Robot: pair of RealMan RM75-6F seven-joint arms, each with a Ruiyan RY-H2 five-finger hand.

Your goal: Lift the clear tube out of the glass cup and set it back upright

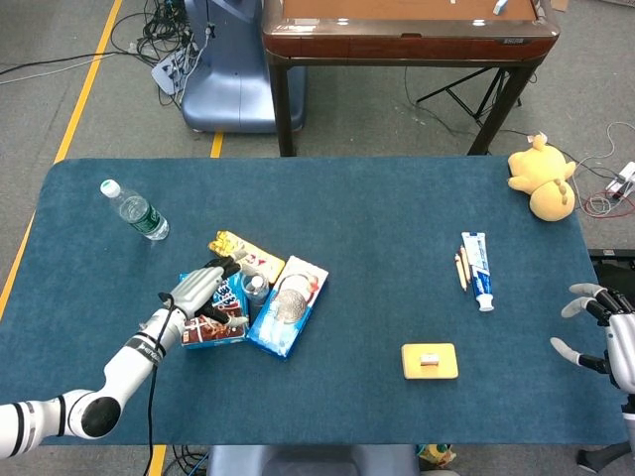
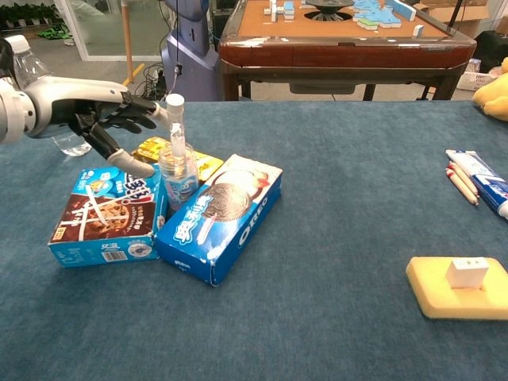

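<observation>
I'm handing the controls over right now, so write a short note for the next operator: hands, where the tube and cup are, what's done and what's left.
Left hand: open, fingers spread beside the clear tube, not plainly gripping it.
Right hand: open, idle at the table's right edge.
The tube stands upright in the glass cup, between the chocolate biscuit box and the Oreo box.
Done: approach only.
Left: grip the tube, lift it out, set it back upright.

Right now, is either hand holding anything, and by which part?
Nothing is clearly held. The left hand is at the clear tube standing in the glass cup, fingers spread beside it; contact cannot be told. The right hand is open, empty.
</observation>
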